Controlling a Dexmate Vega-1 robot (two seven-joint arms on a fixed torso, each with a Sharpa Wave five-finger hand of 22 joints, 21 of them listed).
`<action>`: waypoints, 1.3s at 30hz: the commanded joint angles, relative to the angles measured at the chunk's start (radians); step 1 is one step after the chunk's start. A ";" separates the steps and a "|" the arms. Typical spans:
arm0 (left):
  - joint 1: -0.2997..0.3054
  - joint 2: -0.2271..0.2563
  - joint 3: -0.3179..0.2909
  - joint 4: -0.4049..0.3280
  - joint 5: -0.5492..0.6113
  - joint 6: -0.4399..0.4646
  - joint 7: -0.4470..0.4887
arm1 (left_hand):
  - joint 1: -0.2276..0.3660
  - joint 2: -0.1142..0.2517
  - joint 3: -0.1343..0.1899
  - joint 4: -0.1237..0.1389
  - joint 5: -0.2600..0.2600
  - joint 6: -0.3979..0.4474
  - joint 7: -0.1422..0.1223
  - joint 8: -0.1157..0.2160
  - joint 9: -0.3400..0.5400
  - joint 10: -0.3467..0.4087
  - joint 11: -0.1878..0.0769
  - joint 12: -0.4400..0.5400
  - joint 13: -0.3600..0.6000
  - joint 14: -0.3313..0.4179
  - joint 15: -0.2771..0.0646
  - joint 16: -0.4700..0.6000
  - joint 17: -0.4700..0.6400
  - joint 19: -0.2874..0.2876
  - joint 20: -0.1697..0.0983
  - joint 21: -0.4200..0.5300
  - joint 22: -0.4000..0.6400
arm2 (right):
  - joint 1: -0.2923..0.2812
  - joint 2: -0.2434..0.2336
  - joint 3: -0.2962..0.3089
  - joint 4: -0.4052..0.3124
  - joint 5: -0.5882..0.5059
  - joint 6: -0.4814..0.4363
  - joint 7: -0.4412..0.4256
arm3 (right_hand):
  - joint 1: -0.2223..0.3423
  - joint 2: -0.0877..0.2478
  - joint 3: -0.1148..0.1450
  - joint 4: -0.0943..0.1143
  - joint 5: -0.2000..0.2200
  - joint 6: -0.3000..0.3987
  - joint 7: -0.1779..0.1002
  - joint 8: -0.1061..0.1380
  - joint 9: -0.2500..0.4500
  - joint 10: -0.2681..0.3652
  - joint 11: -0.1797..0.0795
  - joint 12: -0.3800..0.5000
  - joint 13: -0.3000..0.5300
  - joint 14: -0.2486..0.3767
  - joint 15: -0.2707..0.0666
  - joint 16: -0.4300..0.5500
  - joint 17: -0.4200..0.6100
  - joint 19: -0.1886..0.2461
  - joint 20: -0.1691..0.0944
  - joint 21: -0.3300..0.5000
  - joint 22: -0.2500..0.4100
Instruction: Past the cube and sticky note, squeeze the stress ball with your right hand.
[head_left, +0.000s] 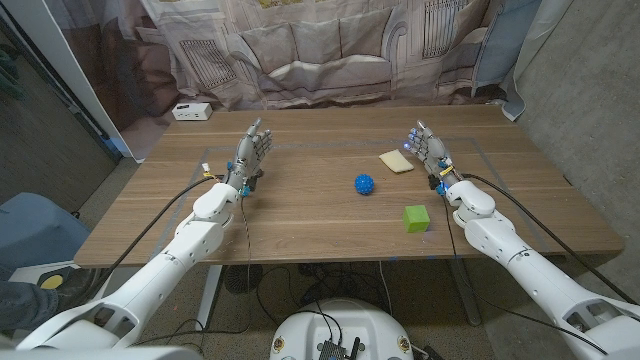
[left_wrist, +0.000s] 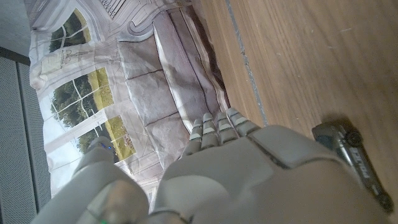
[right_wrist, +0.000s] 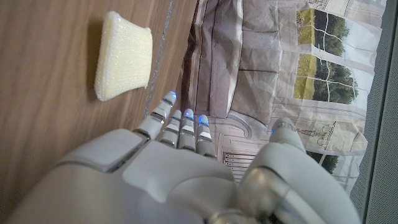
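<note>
Stress ball sitting inboard of right hand, toward table middle, nearer it than left hand; both spread, empty

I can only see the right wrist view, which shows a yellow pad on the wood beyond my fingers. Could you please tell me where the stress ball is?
Observer: In the head view the blue spiky ball lies untouched on the table, to the robot's left of the right hand.
Operator: Thank you. And where is the cube?
Observer: The green cube sits nearer the robot than the ball and apart from it, beside the right forearm.
Operator: Is the other hand anywhere near?
Observer: No, the left hand is far over on the table's left side, holding nothing.
</note>
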 joint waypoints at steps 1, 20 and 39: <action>0.049 0.023 -0.008 -0.084 0.051 -0.012 0.078 | 0.002 -0.004 0.008 0.000 0.006 0.002 0.005 0.005 0.003 0.009 -0.003 0.007 0.003 0.000 0.009 0.007 0.004 -0.001 0.006 0.004 0.003 | -0.026 -0.002 0.008 -0.013 0.006 0.030 0.006 | 0.008 0.001 0.009 -0.001 0.004 0.008 -0.001 0.004 0.004 0.009 0.005 0.006 0.002 0.010 0.000 0.007 0.005 0.006 0.001 0.006 0.001; 0.076 0.066 -0.026 -0.140 0.075 0.002 0.100 | 0.024 0.018 0.009 -0.018 0.000 0.096 0.017 0.023 0.004 0.110 0.009 0.038 0.004 0.114 0.009 0.029 0.004 0.078 0.029 0.026 0.003 | -0.030 -0.012 0.005 -0.025 -0.023 0.101 0.041 | 0.014 0.007 0.011 -0.006 0.003 0.024 -0.011 0.008 0.004 0.024 0.004 0.011 0.002 0.031 -0.007 0.014 0.001 0.035 0.003 0.014 0.001; 0.012 0.014 -0.011 -0.048 0.065 -0.044 0.056 | 0.035 0.024 0.007 -0.030 -0.005 0.144 0.019 0.024 0.005 0.163 0.011 0.048 0.005 0.179 0.005 0.034 0.004 0.162 0.041 0.044 0.003 | -0.044 -0.044 0.022 -0.027 -0.030 0.156 0.080 | 0.022 0.019 0.015 -0.011 0.002 0.057 -0.012 0.015 0.005 0.047 0.001 0.017 0.005 0.073 -0.010 0.028 -0.001 0.093 0.005 0.027 0.002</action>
